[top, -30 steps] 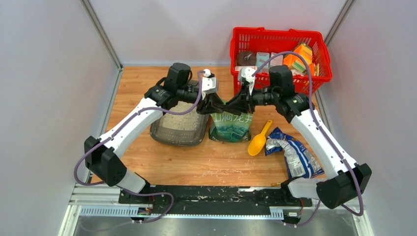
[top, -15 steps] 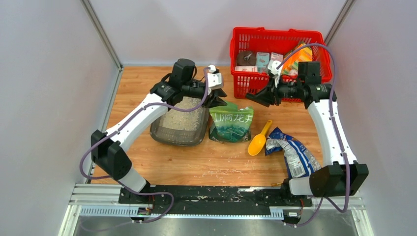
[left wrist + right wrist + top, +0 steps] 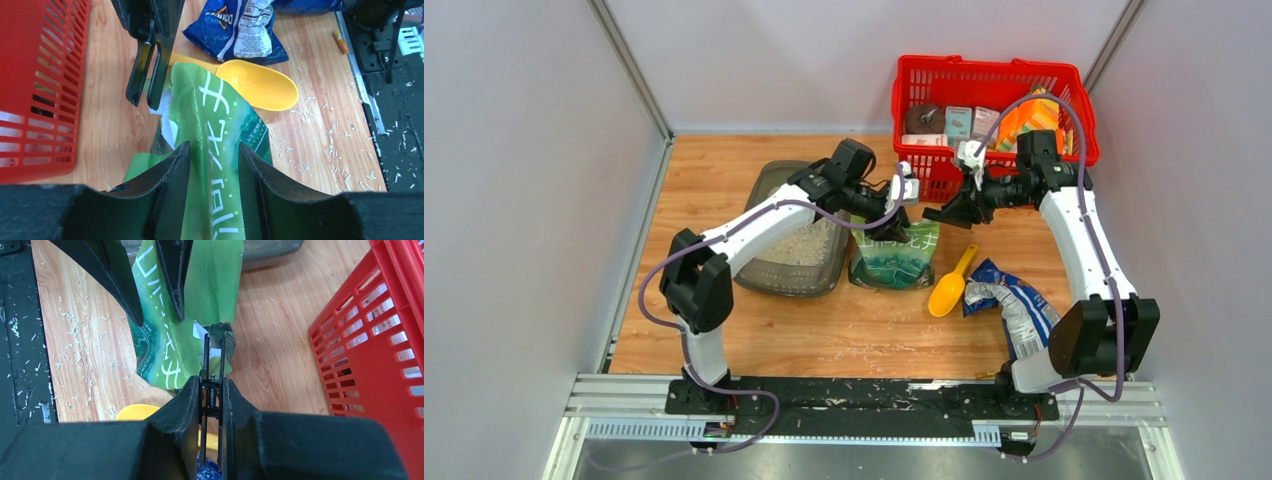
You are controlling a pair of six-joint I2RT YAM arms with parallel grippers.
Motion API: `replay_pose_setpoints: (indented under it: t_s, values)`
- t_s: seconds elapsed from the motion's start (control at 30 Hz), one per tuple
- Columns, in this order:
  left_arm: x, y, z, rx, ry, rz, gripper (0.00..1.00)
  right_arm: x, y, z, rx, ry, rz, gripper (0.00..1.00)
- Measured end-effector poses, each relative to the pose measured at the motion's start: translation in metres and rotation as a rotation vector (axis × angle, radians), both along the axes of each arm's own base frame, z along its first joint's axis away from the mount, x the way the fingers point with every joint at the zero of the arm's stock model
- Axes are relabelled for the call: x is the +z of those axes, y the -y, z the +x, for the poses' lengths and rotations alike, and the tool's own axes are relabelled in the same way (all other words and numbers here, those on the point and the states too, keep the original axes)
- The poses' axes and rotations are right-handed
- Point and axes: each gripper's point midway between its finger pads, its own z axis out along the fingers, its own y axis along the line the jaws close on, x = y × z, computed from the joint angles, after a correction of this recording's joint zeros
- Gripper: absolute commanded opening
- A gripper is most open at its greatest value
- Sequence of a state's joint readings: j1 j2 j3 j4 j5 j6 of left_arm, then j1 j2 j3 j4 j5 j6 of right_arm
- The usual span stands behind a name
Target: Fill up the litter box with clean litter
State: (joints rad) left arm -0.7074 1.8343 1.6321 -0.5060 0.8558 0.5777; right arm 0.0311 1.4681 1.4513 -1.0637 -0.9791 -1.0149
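Nearest, pale specks (image 3: 864, 347) lie scattered over the bench (image 3: 724, 330) by the arm bases. Further in on the right sits a crumpled blue snack packet (image 3: 1022, 312). Just left of it is a yellow scoop (image 3: 948, 292), its bowl toward the near edge. Left of the scoop stands the green bag (image 3: 894, 258). Just beside the bag's left side is the litter box (image 3: 776, 280), on the left half of the bench. The clean litter (image 3: 802, 248) covers its floor in a pale layer, and the left arm reaches across above it.

The left gripper (image 3: 213, 150) is at the bag's top, right of the litter box and off its rim. Its jaws stand about half apart, with the bag's folded top beyond them, not gripped. The right gripper (image 3: 214, 337) faces it from the right, its tips just beside the bag's torn corner. Its jaws stand at a thin slit with nothing in it. Farthest, on the right, is the red basket (image 3: 984, 63) of packets.
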Motion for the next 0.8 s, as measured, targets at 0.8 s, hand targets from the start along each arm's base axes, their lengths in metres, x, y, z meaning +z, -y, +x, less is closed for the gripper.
replay_pose_setpoints:
  t_s: [0.8]
  values:
    - [-0.034,0.010,0.005,-0.032,-0.091,0.064,0.32,-0.038,0.015,-0.006,-0.009,-0.111,-0.051,0.00]
